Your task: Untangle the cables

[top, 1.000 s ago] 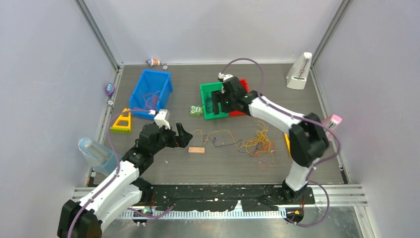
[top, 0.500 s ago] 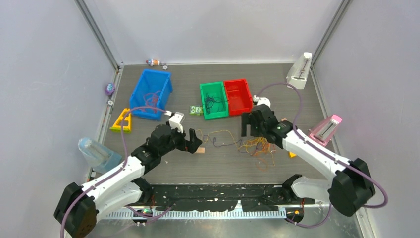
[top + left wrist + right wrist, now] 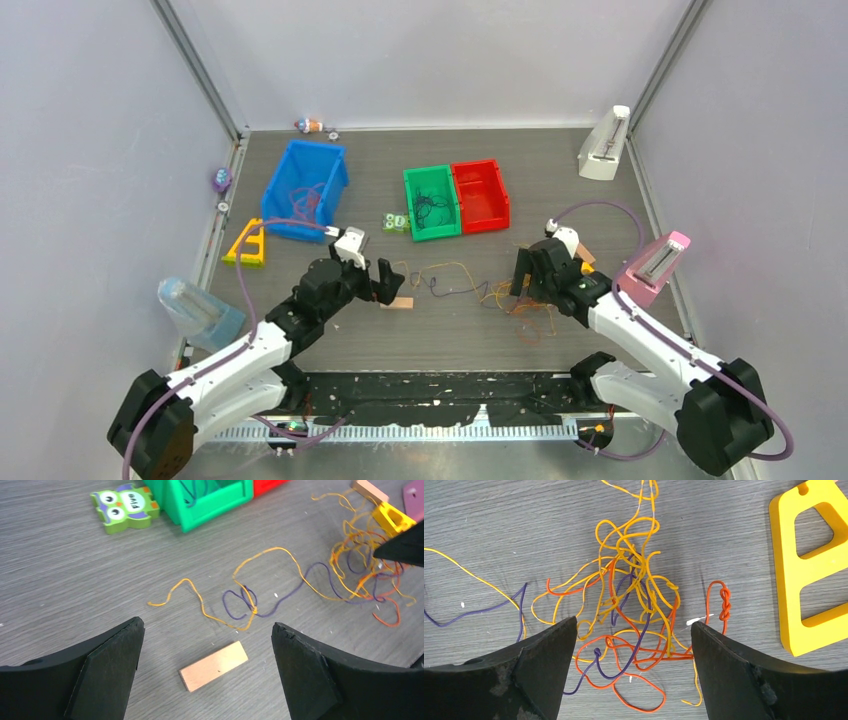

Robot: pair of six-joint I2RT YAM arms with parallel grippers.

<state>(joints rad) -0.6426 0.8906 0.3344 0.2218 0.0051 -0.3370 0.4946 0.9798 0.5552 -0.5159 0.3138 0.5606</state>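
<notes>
A tangle of orange, yellow, red and purple cables (image 3: 520, 295) lies on the table right of centre. It fills the right wrist view (image 3: 634, 605). A loose orange strand looped with a purple one (image 3: 445, 278) trails left from it and also shows in the left wrist view (image 3: 240, 592). My right gripper (image 3: 528, 275) is open and empty. It hovers over the tangle, with its jaws on either side of it (image 3: 634, 623). My left gripper (image 3: 383, 282) is open and empty. It sits above a small wooden block (image 3: 213, 665), just short of the loose strands (image 3: 206, 626).
A green bin (image 3: 435, 236) holding dark cables and a red bin (image 3: 480, 225) stand behind. A blue bin (image 3: 290, 228) with cables is at the back left. An owl tile (image 3: 397, 222), yellow frames (image 3: 247, 244) (image 3: 811, 565), two metronomes (image 3: 604, 145) (image 3: 656, 265) and a plastic cup (image 3: 195, 308) lie around.
My right arm has swung back from the green bin and come down over the tangle. My left gripper has barely moved.
</notes>
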